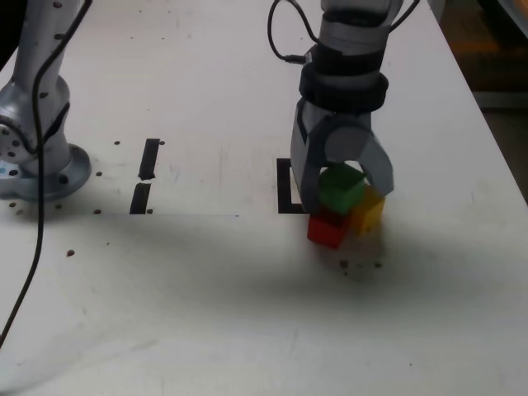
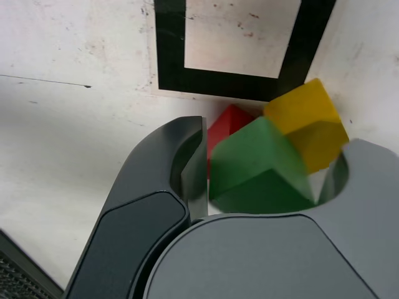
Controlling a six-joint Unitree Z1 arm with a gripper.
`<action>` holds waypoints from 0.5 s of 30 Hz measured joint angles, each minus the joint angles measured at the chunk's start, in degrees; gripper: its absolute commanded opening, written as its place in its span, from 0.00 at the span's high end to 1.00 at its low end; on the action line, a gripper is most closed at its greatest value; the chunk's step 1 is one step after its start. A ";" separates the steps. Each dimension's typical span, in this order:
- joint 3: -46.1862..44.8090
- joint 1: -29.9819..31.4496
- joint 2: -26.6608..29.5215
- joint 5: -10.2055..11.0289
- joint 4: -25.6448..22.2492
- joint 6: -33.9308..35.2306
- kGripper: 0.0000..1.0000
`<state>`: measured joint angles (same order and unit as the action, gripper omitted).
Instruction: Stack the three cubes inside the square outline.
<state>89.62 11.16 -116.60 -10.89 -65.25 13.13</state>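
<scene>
Gripper (image 2: 274,168) — pointed down, jaws apart

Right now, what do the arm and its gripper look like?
Arm: silver-grey links with dark bands and small dark bolt holes, round base, black cable alongside. Gripper: light grey body, one darker grey jaw with a black-edged panel, one lighter, curved inner edges.

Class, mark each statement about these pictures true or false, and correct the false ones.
1. The green cube is between the gripper's jaws. True.
2. The yellow cube lies wholly inside the black tape square outline. False: it is outside the white centre.
3. In the exterior view, the red cube appears below the green one. True.
4. The two short tape strips are blue. False: they are black.
</scene>
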 measured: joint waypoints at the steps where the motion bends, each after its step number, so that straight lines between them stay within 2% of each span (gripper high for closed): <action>1: 0.01 0.00 0.00 0.33 0.40 0.04 0.57; 8: 0.54 0.43 0.01 2.44 2.78 0.05 0.76; 12: 0.64 0.68 0.19 3.28 2.54 0.26 0.79; 15: 0.82 0.73 1.12 4.74 0.58 1.06 0.79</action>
<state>90.44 11.89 -115.48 -6.15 -64.66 14.19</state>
